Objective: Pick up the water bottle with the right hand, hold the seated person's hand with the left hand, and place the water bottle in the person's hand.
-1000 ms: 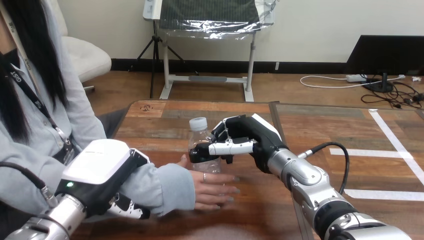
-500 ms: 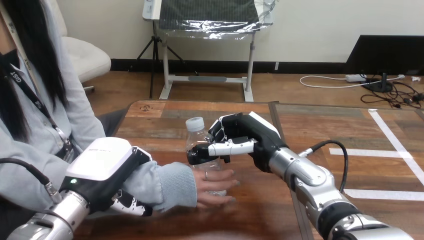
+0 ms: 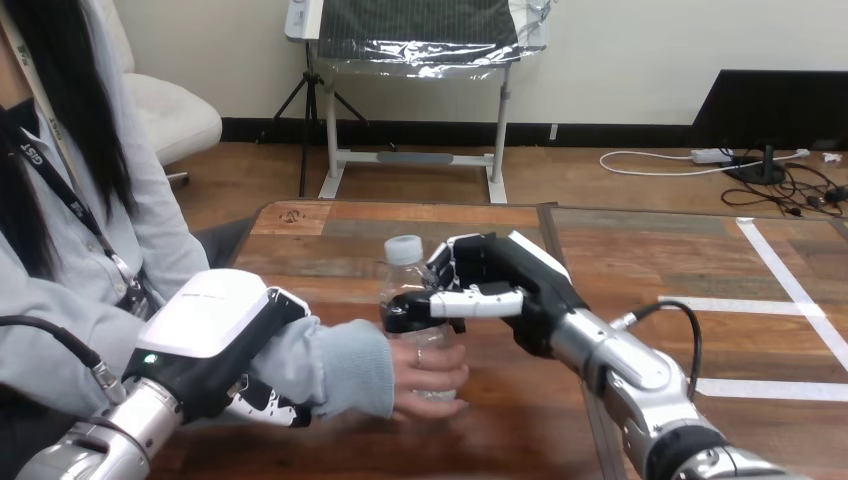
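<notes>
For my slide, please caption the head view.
The right hand holds the water bottle, the person's hand curled round it; the left hand grips the forearm.

Person's hand (image 3: 430, 368), lying flat w/ fingers straight 1 s ago, is now curling fingers + thumb round lower part of bottle (image 3: 405, 280), just under R hand (image 3: 500, 285) thumb.
</notes>
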Robot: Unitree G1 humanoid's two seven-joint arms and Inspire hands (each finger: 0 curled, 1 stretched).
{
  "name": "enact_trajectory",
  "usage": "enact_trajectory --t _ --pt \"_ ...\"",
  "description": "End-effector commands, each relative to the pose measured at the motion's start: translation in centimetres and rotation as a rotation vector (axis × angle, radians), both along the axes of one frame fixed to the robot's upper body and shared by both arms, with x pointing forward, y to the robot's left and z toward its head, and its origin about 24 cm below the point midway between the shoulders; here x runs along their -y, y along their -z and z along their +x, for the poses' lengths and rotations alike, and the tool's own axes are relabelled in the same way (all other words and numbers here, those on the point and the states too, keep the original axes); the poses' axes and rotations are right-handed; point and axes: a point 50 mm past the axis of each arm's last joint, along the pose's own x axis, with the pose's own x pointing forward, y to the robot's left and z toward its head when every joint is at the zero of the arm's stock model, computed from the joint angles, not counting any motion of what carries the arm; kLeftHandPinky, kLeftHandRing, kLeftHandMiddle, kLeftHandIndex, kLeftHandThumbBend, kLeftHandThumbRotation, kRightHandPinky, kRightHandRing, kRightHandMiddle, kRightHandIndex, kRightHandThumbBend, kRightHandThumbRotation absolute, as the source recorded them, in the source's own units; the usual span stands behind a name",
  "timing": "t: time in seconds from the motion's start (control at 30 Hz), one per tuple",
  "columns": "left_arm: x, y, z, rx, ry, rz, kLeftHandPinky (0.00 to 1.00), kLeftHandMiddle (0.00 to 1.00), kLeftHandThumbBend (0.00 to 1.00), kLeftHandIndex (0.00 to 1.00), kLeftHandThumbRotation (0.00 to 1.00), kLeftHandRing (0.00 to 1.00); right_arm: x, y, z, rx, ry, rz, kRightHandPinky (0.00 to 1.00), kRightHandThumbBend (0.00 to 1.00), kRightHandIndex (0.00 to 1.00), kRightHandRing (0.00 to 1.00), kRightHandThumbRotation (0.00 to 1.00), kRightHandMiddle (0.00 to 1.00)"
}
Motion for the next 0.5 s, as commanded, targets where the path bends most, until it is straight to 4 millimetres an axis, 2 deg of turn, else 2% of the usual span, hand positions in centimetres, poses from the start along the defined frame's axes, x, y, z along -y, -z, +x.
enact_trajectory --t 0.0,0.47 --pt "1.58 -1.99 1.75 0.105 0.049 -0.067 0.25 0.34 0.84 0.35 0.00 0.28 -0.28 -2.58 1.02 0.133 -0.025 0.065 0.17 0.72 0.34 0.21 0.00 0.31" --pt "1.76 -1.75 2.08 0.086 0.050 -0.072 0.27 0.36 0.83 0.38 0.00 0.30 0.13 -2.38 0.44 0.150 -0.050 0.133 0.17 0.72 0.35 0.22 0.00 0.33"
